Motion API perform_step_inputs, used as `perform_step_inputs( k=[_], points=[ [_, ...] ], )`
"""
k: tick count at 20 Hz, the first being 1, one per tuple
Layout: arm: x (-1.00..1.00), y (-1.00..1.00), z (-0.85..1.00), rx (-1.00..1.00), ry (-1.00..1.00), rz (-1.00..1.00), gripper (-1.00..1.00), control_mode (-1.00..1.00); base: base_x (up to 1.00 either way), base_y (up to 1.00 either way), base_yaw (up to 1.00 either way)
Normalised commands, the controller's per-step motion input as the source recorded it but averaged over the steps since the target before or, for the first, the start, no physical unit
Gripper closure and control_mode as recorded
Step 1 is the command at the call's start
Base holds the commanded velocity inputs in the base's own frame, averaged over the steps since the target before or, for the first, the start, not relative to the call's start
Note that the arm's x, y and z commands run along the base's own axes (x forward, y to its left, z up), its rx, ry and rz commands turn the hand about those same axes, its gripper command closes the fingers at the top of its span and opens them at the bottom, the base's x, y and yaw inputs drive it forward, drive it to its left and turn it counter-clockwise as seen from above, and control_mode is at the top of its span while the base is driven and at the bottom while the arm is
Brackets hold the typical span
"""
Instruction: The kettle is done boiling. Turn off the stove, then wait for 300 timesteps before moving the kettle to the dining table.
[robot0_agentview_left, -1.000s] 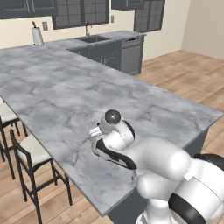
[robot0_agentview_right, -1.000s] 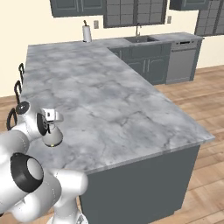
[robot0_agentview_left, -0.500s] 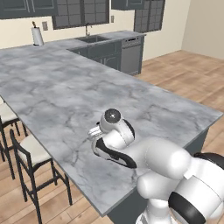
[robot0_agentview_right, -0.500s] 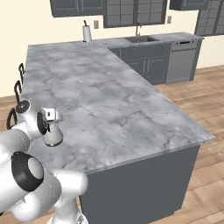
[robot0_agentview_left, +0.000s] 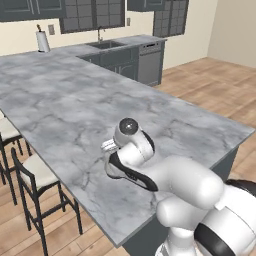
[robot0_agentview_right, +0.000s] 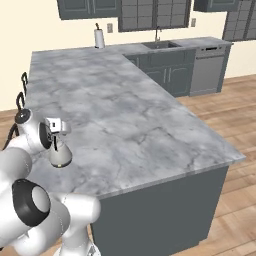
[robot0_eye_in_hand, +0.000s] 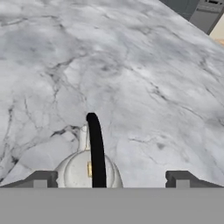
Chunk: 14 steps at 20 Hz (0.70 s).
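Just let go: opened the tool within the last second, and now holding its two fingertips wide apart, one to each side of the kettle's black handle and touching neither side of it. Clamping nothing, then – merely hanging close over the kettle. Standing upright and unsupported on the bench, that kettle, near the front end of the marble and towards the side with the chairs, a little in from the edge. Reads as the delivery made: kettle set down on the dining bench and released, so probably nothing left but to lift the arm straight up and clear without snagging the arched handle on the way. Worth noting no change in the kettle's place across that second – only the spread of the fingers and a slight rise of the wrist. Counting outward from here: one tool with two fingertips; one kettle with one handle and one short spout; one long marble bench; two dark-framed, cream-seated chairs along its left side in the left base view. Beyond, against the far wall: one paper-towel roll, one sink with one tap, one dishwasher.
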Motion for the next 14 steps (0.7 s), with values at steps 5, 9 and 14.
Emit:
perform_step_inputs(
  k=[5, 9, 14],
  points=[
    [-0.07, 0.00, 0.59, -0.10, 0.06, -0.02, -1.00, -1.00, 0.00, 0.00, 0.00],
    [-0.18, 0.00, 0.53, -0.10, 0.04, -0.03, -1.00, -1.00, 0.00, 0.00, 0.00],
    [-0.35, 0.00, 0.46, -0.09, 0.01, -0.03, -1.00, -1.00, 0.00, 0.00, 0.00]
  ],
)
